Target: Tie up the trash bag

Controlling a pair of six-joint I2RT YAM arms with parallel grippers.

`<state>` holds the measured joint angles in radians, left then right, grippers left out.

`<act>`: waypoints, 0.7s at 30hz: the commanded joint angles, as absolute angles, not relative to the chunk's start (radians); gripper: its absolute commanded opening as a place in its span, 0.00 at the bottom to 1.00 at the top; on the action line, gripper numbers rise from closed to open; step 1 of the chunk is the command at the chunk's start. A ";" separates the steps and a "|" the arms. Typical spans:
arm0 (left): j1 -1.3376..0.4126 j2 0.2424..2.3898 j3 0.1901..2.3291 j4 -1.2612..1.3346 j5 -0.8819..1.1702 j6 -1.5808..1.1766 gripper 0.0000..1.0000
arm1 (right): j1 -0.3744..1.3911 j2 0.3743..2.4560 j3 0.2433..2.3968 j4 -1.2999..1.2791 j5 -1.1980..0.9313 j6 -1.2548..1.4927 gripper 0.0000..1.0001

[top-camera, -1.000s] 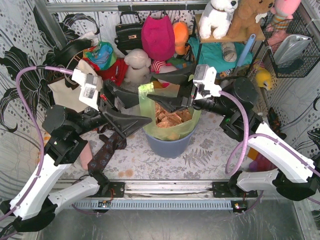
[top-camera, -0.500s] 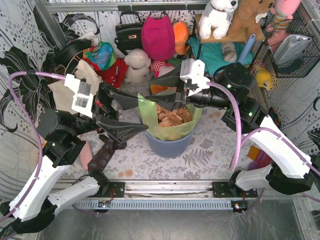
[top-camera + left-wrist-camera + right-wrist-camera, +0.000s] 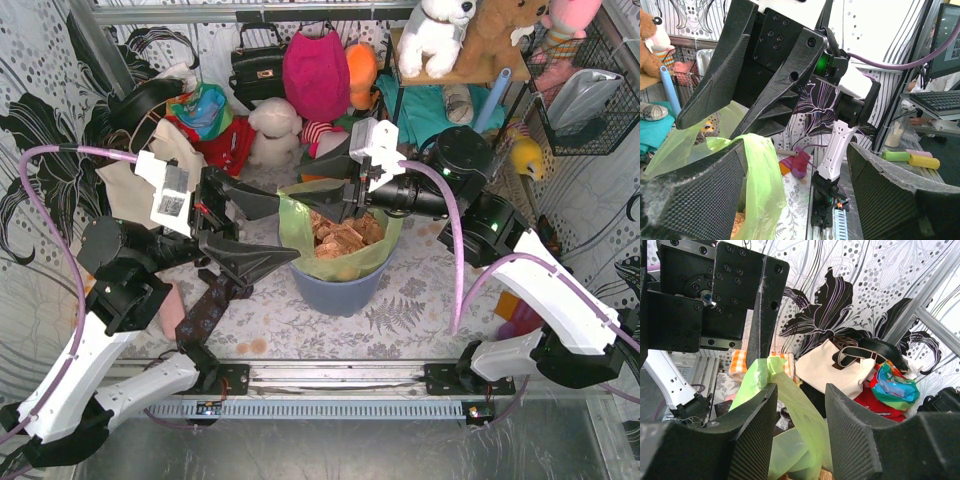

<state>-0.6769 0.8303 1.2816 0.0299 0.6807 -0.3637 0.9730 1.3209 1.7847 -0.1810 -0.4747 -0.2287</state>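
— While both claws crowd the rim, where do I stand in the tie?

— You are at the gathering step, I judge. The trash bag (image 3: 345, 262) sits in the blue-grey bin (image 3: 335, 295), about midway between the table's left and right edges. Its mouth is open over crumpled paper (image 3: 340, 232), and no knot shows. Your left gripper (image 3: 292, 228) is spread wide at the bag's left rim, with a green flap just beside one finger in the left wrist view. Your right gripper (image 3: 303, 186) is partly spread, and a raised flap runs up between its fingers.

— Is that flap gripped?

— Not by what shows. In the right wrist view the fingers stand apart, with open space beside the plastic. Next, you need each claw pressed onto its own flap, then the two flaps drawn up and crossed.

— What can't you see?

— The rim's far side hides behind the right gripper, and the bag's bottom is inside the bin. Whether the left finger touches the plastic I cannot tell.
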 commanded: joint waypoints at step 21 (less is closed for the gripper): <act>-0.672 0.833 1.252 0.072 0.607 -0.312 0.88 | 0.967 1.241 1.758 -0.140 -0.615 -0.110 0.61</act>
